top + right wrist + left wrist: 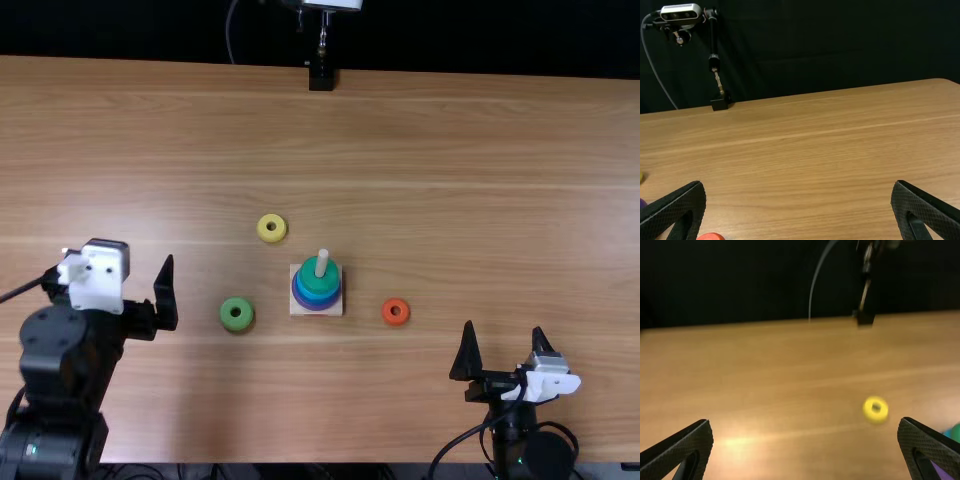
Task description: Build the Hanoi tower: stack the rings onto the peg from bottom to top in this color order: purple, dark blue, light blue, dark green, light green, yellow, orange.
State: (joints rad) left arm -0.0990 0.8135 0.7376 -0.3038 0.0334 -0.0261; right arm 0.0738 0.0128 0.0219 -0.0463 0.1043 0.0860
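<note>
My left gripper [114, 264] is open at the left of the table, and my right gripper [503, 325] is open near the front right. A pale peg [322, 262] rises from a square base [335, 309]; around it are purple [318, 309], dark blue, light blue and, topmost, dark green [312, 278] rings. Left of the base lies a green ring [237, 314]; behind-left, a yellow ring [272, 228]; to the right, an orange ring [396, 311]. In the left wrist view, the left gripper [805, 422] spreads wide, holding nothing. The right gripper [799, 184] is likewise empty in its wrist view.
A black stand [321, 77] is at the back edge of the wooden table [480, 180], with a cable beside it. The loose rings lie flat and apart from one another around the base, between the two arms.
</note>
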